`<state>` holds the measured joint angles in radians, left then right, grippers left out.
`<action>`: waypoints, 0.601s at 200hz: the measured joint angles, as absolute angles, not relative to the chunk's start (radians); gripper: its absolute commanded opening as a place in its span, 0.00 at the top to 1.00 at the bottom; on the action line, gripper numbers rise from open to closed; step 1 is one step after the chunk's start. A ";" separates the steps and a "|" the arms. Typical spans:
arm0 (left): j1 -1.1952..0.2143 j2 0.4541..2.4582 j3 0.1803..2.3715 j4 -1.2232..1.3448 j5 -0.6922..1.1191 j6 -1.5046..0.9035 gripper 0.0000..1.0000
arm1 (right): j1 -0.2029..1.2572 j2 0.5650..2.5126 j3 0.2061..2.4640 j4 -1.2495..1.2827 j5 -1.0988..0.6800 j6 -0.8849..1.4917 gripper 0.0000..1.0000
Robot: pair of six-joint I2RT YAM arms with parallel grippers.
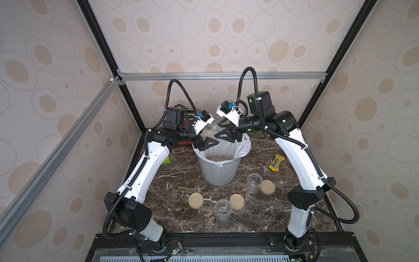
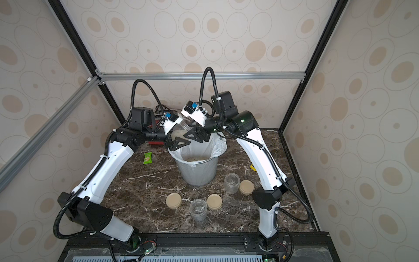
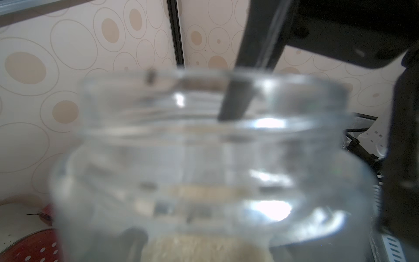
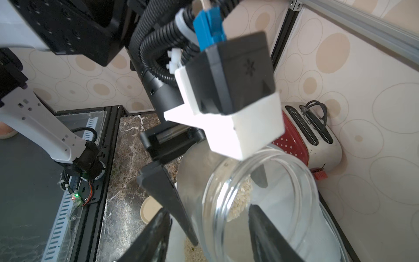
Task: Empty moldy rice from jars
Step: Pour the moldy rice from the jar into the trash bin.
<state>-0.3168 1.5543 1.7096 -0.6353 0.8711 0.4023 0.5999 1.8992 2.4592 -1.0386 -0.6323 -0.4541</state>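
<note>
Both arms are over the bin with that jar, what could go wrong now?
1. The right pincer is at the mouth of the tilted jar that the left pincer holds; a bump could knock it loose.
2. The jar hangs near the rim of the bin, so rice could spill onto the table.

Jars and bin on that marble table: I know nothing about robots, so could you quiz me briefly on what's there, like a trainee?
1. How many beige lids lie on the marble table?
2. True or false: the mesh bin has rice in it.
3. The tilted jar in the left claw holds: A) water, B) rice, C) nothing.
Key: 1) three; 2) true; 3) B.
</note>
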 measured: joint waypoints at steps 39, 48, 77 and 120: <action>-0.317 1.554 1.710 -0.641 0.873 0.413 0.62 | 0.594 1.919 2.475 -1.041 -0.639 -0.463 0.55; -0.317 1.554 1.710 -0.644 0.873 0.415 0.62 | 0.594 1.924 2.479 -1.047 -0.643 -0.464 0.56; -0.315 1.568 1.710 -0.658 0.875 0.417 0.62 | 0.591 1.940 2.486 -1.065 -0.648 -0.478 0.59; -0.312 1.610 1.710 -0.675 0.900 0.416 0.61 | 0.582 1.966 2.487 -1.092 -0.653 -0.495 0.61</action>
<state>-0.3122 1.6104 1.7096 -0.6754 0.9005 0.4156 0.5816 1.9656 2.4870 -1.0924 -0.6525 -0.4953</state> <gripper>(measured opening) 0.864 0.397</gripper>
